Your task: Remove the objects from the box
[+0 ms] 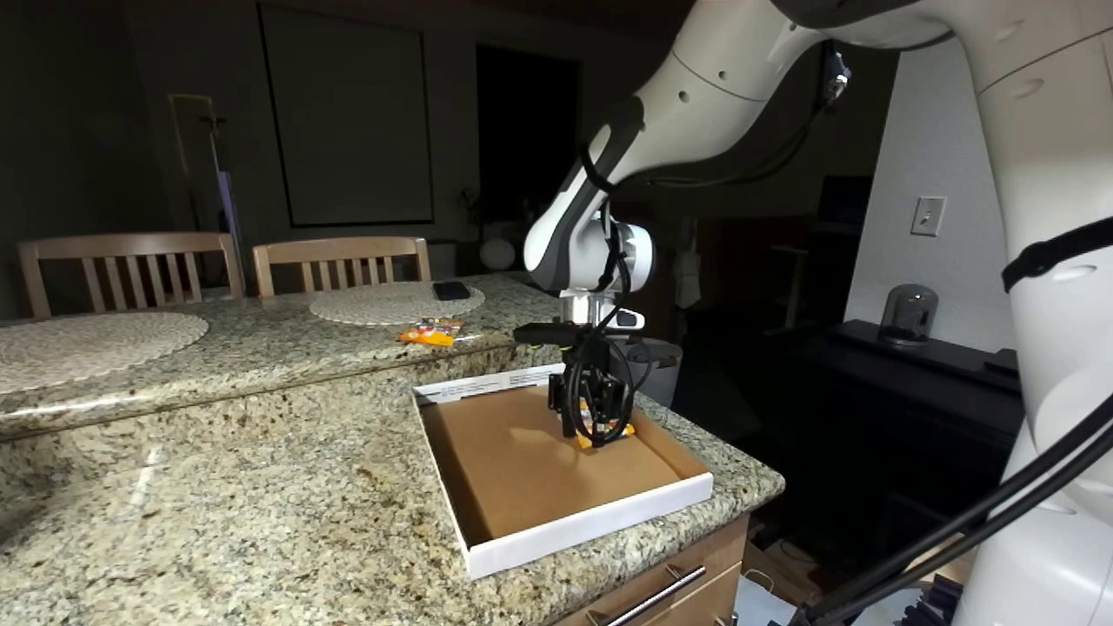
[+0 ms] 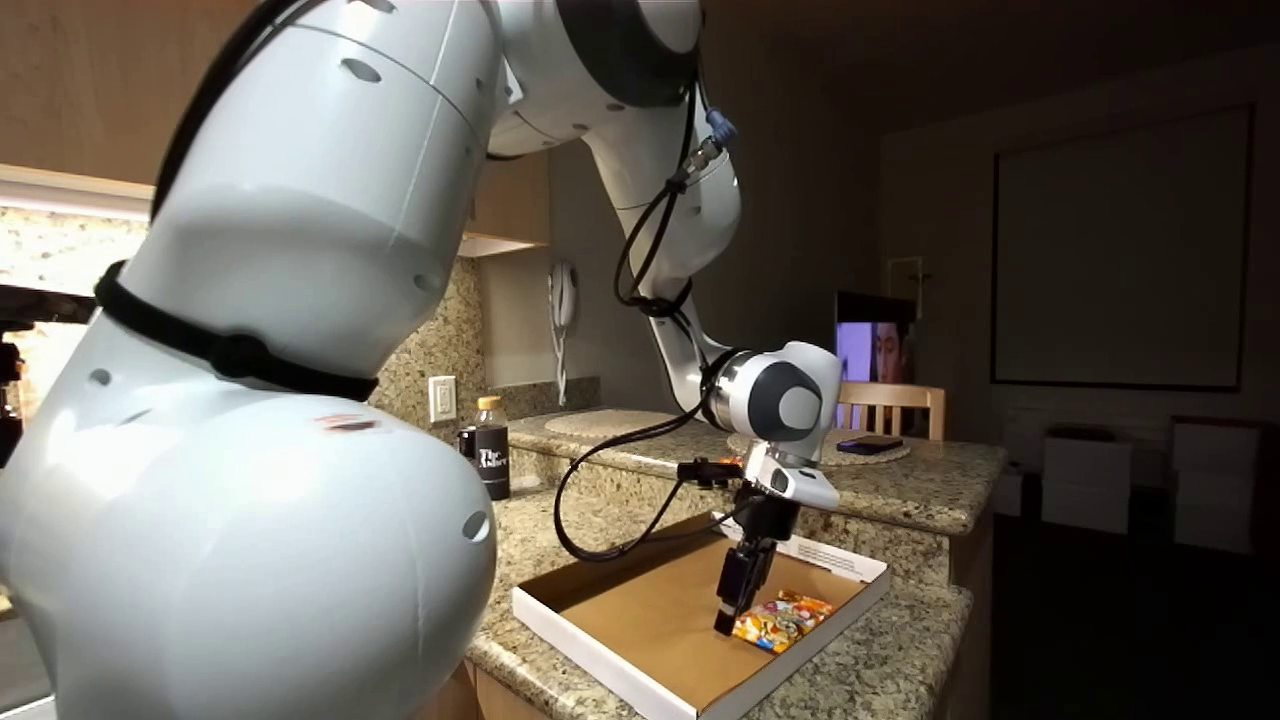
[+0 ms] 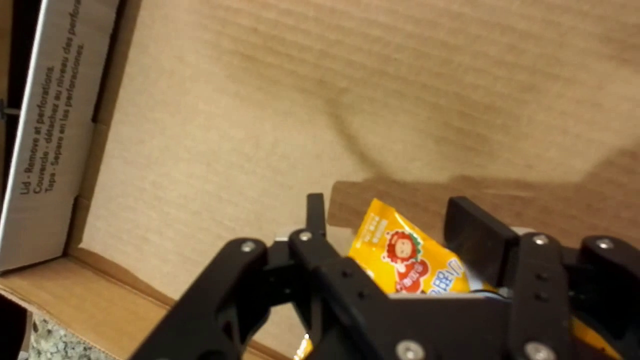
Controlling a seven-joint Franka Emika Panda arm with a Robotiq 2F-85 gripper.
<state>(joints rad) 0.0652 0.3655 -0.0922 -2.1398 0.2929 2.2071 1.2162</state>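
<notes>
The box (image 1: 600, 527) is a shallow tray with white sides and a brown inside. It stands on the granite counter and also shows in an exterior view (image 2: 600, 655). An orange-and-yellow packet (image 2: 785, 622) lies in the box near one side. In the wrist view the packet (image 3: 407, 252) shows between and below the fingers, its lower part hidden by the gripper. Another orange packet (image 1: 430, 333) lies on the raised ledge outside the box. My gripper (image 3: 386, 220) is open, pointing down inside the box, its fingers on either side of the packet; it covers part of the packet in an exterior view (image 1: 587, 426).
The raised granite ledge (image 1: 287, 356) runs behind the box, with round woven mats (image 1: 96, 343) and a dark phone (image 1: 450, 290) on it. A dark bottle (image 2: 490, 450) stands on the counter. Box walls surround the gripper. The counter edge (image 1: 739, 504) is close to the box.
</notes>
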